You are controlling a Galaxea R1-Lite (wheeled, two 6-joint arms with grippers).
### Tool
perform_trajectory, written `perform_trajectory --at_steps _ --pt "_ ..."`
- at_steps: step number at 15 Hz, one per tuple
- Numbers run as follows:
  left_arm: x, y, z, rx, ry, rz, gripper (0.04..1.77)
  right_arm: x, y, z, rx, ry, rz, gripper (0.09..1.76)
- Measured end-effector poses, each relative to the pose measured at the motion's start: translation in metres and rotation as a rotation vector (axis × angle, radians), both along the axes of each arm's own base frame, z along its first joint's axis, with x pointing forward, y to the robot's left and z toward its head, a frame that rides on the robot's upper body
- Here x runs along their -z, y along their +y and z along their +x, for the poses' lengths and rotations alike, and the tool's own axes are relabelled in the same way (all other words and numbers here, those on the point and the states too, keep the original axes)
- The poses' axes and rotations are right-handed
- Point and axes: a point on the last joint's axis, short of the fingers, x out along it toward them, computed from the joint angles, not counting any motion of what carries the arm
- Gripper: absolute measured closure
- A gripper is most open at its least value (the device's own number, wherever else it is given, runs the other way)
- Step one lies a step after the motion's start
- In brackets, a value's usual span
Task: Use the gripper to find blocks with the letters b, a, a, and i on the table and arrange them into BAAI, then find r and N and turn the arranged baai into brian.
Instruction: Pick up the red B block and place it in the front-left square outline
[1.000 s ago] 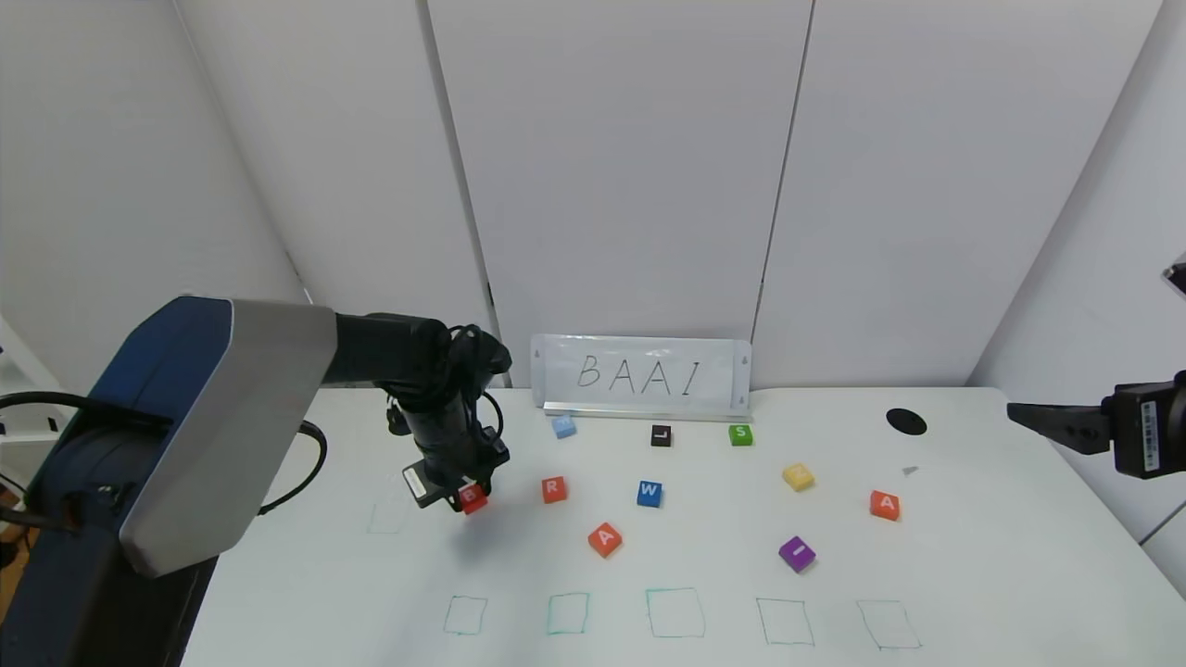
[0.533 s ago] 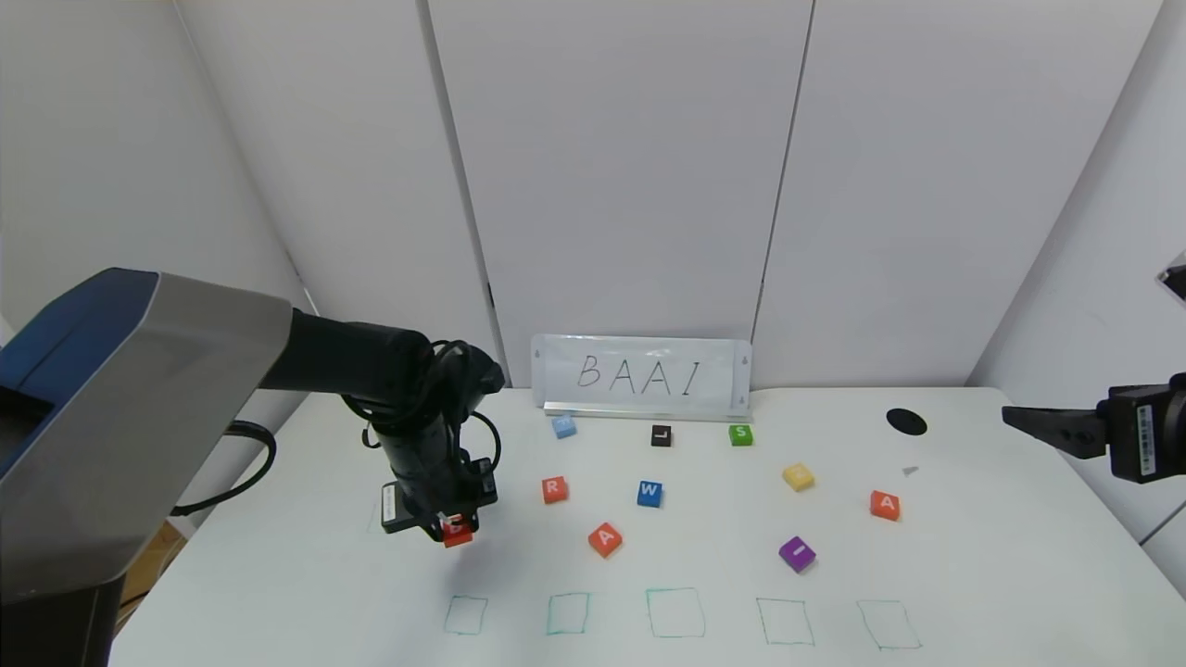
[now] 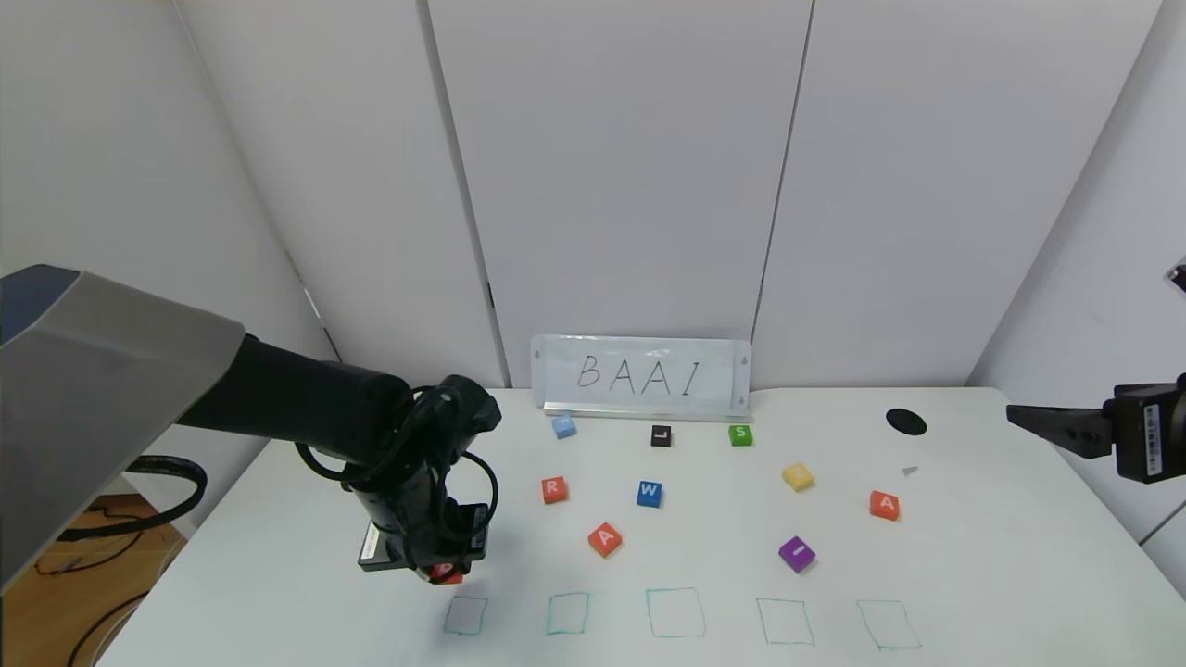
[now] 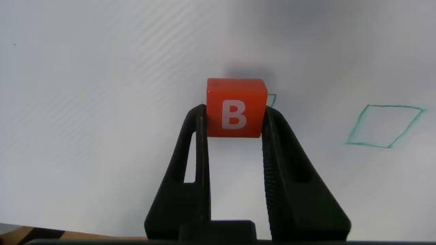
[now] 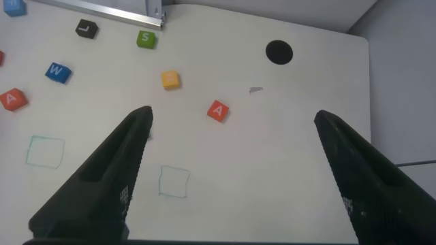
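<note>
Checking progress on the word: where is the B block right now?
In the head view, the B block is on the robot's left, clamped in the left gripper just above the leftmost green square on the table.

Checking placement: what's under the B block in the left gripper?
Bare white table and a corner of a green drawn square beside the B block; the left gripper holds it, hiding the spot directly beneath.

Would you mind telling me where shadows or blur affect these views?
Head view: a soft shadow under the left gripper dims the leftmost green drawn square. Left wrist view: the orange-red square B block is sharp. Right wrist view: the right gripper looks blurred.
</note>
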Motion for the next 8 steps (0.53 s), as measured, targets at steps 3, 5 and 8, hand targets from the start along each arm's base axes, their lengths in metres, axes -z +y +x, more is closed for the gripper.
perform_trajectory --at_steps 3,5,8 --pt "0.011 0.001 -0.007 0.075 -0.067 -0.004 1.31 0.0 0.0 0.0 -0.001 0.0 0.0 0.14" --pt "0.017 0.004 -0.013 0.104 -0.097 -0.006 1.31 0.0 0.0 0.0 -0.001 0.001 0.0 0.14" --pt "0.02 0.004 -0.021 0.109 -0.069 0.003 1.31 0.001 0.001 0.0 -0.007 0.005 -0.001 0.14"
